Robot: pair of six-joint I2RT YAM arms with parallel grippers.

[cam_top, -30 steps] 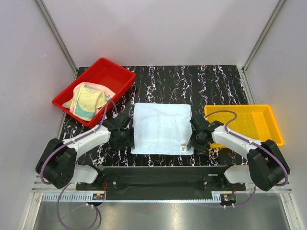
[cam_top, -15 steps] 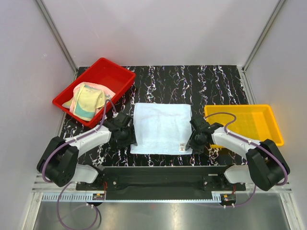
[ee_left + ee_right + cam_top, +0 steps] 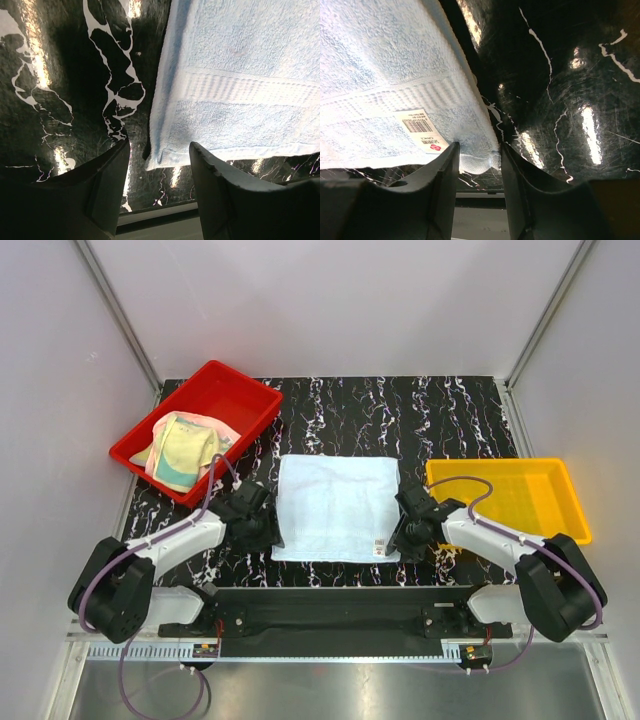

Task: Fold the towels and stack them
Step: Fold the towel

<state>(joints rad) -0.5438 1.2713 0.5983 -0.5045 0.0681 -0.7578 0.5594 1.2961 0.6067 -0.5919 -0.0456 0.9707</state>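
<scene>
Since a second ago the left tool (image 3: pixel 268 535) has slid a little nearer the front of the black, white-veined marble-patterned surface (image 3: pixel 400 410), and the right tool (image 3: pixel 397 538) has narrowed its jaws and edged inward. A pale blue rectangular terry-cloth towel (image 3: pixel 337 505) lies spread flat mid-surface, between the two tools.

In the left wrist view, the left tool (image 3: pixel 160 165) stands about half open, its fingers astride the towel's (image 3: pixel 240 75) near-left corner, holding nothing. In the right wrist view, the right tool (image 3: pixel 480 165) is about half open, astride the near-right corner of the towel (image 3: pixel 380 65), just beside its white printed label (image 3: pixel 420 131); the cloth lies flat, ungripped.

A pile of yellow, pink and teal cloth towels (image 3: pixel 185 450) sits in the red plastic tray (image 3: pixel 247 381) at far left. A yellow plastic tray (image 3: pixel 530 495) sits at right.
</scene>
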